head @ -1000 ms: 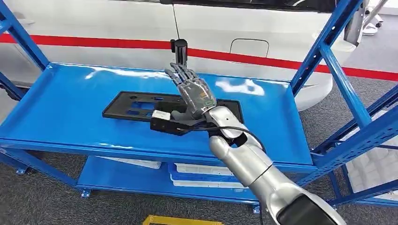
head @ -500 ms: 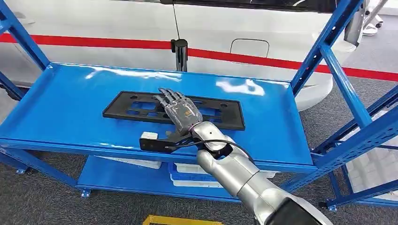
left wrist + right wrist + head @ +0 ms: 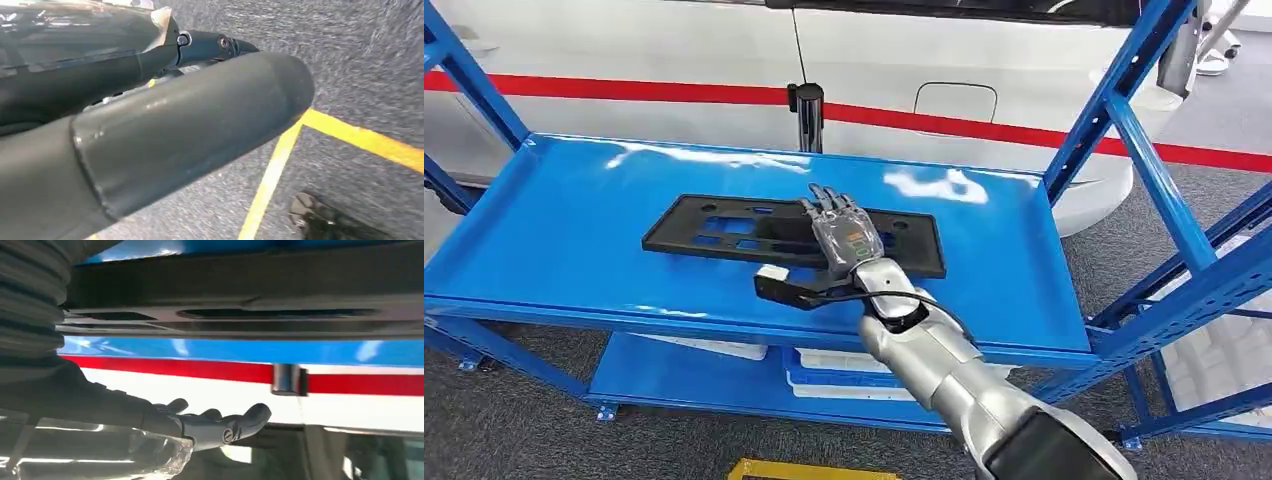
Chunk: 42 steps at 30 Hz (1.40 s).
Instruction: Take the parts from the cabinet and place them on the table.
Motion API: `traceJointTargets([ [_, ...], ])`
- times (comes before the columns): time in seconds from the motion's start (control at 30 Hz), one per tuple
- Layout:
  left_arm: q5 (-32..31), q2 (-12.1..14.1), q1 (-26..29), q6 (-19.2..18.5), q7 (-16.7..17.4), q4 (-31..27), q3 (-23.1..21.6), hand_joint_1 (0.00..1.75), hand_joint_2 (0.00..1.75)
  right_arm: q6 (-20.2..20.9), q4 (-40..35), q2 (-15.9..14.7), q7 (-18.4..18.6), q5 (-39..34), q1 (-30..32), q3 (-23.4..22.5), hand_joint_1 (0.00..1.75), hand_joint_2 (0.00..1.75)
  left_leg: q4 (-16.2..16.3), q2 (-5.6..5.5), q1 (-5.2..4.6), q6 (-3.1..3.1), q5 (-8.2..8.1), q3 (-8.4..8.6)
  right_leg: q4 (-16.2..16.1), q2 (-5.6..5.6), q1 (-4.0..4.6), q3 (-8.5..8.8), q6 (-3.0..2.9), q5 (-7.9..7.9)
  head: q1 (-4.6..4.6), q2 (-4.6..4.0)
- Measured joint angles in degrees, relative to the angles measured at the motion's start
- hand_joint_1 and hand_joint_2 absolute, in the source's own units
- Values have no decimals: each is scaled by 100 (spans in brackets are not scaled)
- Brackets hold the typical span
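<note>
my right hand (image 3: 842, 232) lies spread, holding nothing, over the flat black plastic panel (image 3: 714, 228) mid-frame; a shallow grasp could slide it off the blue metal shelf (image 3: 554, 230)

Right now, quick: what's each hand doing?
Right hand: open, fingers spread flat above the black panel, holding nothing.
Left hand: cannot be told from its wrist view.

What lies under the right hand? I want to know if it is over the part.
The right hand is over the black flat part on the blue shelf; the hand hides whether they touch.
</note>
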Motion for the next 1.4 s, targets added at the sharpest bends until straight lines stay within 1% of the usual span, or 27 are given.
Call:
traceJointTargets([
  [0.23,-13,2,2,81,-392,-2,114,0,0,-168,177,-13,20,35,14,-311,175,175,0,1,0,0,0,0,0,0,0,-3,0,0,0,0],
  [0.3,0,4,3,79,-628,-7,135,0,0,-173,180,-15,17,44,30,-392,175,175,0,0,0,0,0,0,0,0,0,-3,0,0,-2,0],
  [0.37,64,2,3,55,-1009,-11,171,0,0,-170,144,-22,-11,79,68,-479,175,175,0,1,0,0,0,0,0,0,0,-3,0,0,-2,0],
  [0.47,129,0,-1,-13,-1780,-15,300,0,0,-146,-116,-59,-101,140,180,-648,175,175,0,1,0,0,0,0,0,0,0,-4,0,0,-4,-2],
  [0.53,129,0,-3,-76,-2140,-15,365,0,0,-98,-373,-87,-188,162,277,-783,175,175,0,1,0,0,0,-1,0,0,0,-4,0,0,-2,0],
  [0.63,125,0,-8,-98,-2236,-15,422,0,0,-96,-583,-109,-218,164,346,-903,175,175,0,1,0,0,0,-1,0,0,0,-3,0,0,-2,0],
  [0.73,228,0,-3,-521,-2462,-17,479,0,0,-98,-796,-127,-370,173,412,-999,175,175,0,2,0,0,0,-2,0,0,0,-4,0,0,0,-2],
  [0.77,256,0,-5,-733,-2602,-17,525,0,0,-101,-960,-136,-426,208,453,-1030,175,175,0,2,0,0,0,-2,0,1,0,-5,1,0,-2,0],
  [0.83,301,-4,-8,-1030,-2795,-24,577,0,0,-96,-1257,-151,-494,225,488,-1091,175,175,0,2,0,0,0,-2,0,1,0,-8,0,1,-2,-2],
  [0.9,304,-9,-2,-1389,-2971,-26,625,0,0,2,-1783,-199,-569,181,576,-1161,175,175,0,-2,0,0,0,-7,0,-1,0,-9,1,1,0,0],
  [0.93,284,-9,2,-1618,-3069,-26,667,0,0,42,-2206,-247,-619,122,593,-1229,175,175,0,-2,-1,0,0,-9,0,-1,0,-13,1,1,-2,0],
  [0.97,249,-9,1,-1707,-3109,-26,684,0,0,83,-2514,-280,-645,81,595,-1268,175,175,0,0,-2,0,0,-12,0,0,-1,-13,1,1,-4,0],
  [1.0,199,-11,-3,-1760,-3144,-26,691,0,175,125,-2904,-339,-658,50,603,-1312,175,175,1,1,-2,0,0,-12,0,0,-1,-15,1,1,-2,0],
  [1.03,80,-13,-5,-1792,-3150,-26,691,0,175,173,-3352,-416,-667,-31,608,-1378,175,175,1,-1,-3,0,0,-12,0,0,-1,-17,1,1,0,-2],
  [1.1,-97,-24,-2,-1822,-3126,-26,688,0,175,245,-4000,-533,-669,-161,586,-1460,175,175,1,2,-3,0,-1,-12,-1,0,-2,-16,1,1,-2,-2],
  [1.2,-377,-37,-9,-1854,-2982,-26,632,0,175,321,-4759,-736,-695,-310,530,-1557,175,175,1,1,-7,1,-2,-13,-1,0,-2,-15,1,1,2,0],
  [1.3,-599,-55,-32,-1564,-3085,-26,520,0,175,321,-5196,-925,-706,-391,456,-1565,175,175,1,2,-6,1,-2,-13,-2,0,-2,-18,1,1,-2,0],
  [1.33,-669,-72,-42,-1501,-3160,-26,492,0,175,324,-5310,-1005,-723,-474,443,-1561,175,175,1,1,-6,1,-2,-13,-2,-1,-2,-15,1,1,0,0],
  [1.4,-710,-90,-52,-1464,-3194,-24,446,0,175,326,-5442,-1111,-754,-599,406,-1548,175,175,1,1,-6,1,-2,-13,-1,0,-1,-14,2,2,-2,0],
])
